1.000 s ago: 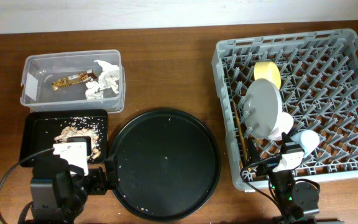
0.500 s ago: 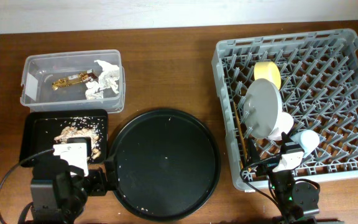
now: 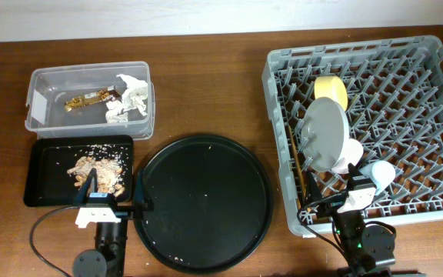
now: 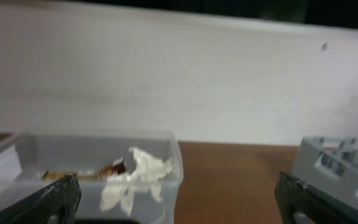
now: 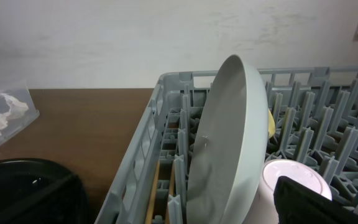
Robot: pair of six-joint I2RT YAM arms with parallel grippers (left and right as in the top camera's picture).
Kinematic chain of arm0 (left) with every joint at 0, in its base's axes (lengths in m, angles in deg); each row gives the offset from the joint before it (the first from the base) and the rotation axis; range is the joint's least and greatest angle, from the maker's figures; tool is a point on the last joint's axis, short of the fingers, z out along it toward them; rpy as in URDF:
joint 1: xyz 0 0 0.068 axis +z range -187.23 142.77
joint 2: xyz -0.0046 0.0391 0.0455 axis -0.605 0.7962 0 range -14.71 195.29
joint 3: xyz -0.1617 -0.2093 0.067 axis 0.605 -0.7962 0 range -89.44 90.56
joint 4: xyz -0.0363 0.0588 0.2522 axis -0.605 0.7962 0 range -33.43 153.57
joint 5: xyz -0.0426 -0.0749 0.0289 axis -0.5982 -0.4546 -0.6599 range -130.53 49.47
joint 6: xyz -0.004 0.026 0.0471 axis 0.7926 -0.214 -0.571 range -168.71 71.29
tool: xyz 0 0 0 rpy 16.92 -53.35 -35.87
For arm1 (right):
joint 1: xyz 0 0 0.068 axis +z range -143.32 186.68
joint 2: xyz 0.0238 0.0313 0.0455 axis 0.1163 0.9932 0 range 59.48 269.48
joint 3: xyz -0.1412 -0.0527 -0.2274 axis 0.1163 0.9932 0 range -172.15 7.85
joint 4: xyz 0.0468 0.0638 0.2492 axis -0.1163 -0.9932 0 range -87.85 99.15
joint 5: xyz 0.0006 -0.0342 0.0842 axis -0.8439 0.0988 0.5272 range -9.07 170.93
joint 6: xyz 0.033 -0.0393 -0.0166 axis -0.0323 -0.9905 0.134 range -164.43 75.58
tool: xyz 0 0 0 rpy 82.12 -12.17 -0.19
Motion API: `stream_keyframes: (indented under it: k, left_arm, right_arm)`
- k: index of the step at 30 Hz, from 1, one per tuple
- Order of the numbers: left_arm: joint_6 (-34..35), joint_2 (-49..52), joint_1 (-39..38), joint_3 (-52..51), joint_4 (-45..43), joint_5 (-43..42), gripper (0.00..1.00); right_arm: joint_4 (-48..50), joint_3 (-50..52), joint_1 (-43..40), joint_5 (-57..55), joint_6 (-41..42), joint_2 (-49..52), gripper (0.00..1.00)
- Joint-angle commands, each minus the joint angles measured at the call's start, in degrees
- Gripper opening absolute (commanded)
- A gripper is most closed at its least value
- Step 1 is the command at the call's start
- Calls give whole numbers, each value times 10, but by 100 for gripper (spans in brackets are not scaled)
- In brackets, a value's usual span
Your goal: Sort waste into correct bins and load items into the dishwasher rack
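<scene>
The clear tub [image 3: 37, 77] holds the white tissue [image 3: 129, 96] and the gold wrapper [image 3: 87, 98]. The shallow black tray [image 3: 44, 185] holds the brown food scraps [image 3: 94, 165]. The grey rack [image 3: 429, 54] holds the upright plate [image 3: 325, 135], yellow bowl [image 3: 331, 90], pink cup [image 3: 352, 151], blue cup [image 3: 381, 173] and chopsticks [image 3: 298, 165]. My left gripper [image 3: 114, 194] is open and empty, high over the black tray's front right corner. In the left wrist view it [image 4: 179, 202] faces the tub [image 4: 17, 149]. My right gripper [image 3: 337, 201] is open and empty at the rack's front edge, facing the plate [image 5: 229, 143].
A large round black tray [image 3: 202, 200] lies between the bins and the rack, with a few crumbs on it. The rack's front left wall [image 5: 142, 149] stands right before the right gripper. Bare wooden table lies behind the round tray.
The left arm has turned and moved a little further toward the back over the black tray. The right arm and all objects have not moved.
</scene>
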Motion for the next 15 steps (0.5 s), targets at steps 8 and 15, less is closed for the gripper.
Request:
stream_keyframes:
  k: [8,15]
  left_arm:
    - [-56,-4,-7,-14,113,-21,99]
    - [-56,-4,-7,-13,113,-21,99]
  right_arm:
    - [-2,3,-2,7,-2,-4,99]
    - [-2,3,-2,7,-2,-4,99]
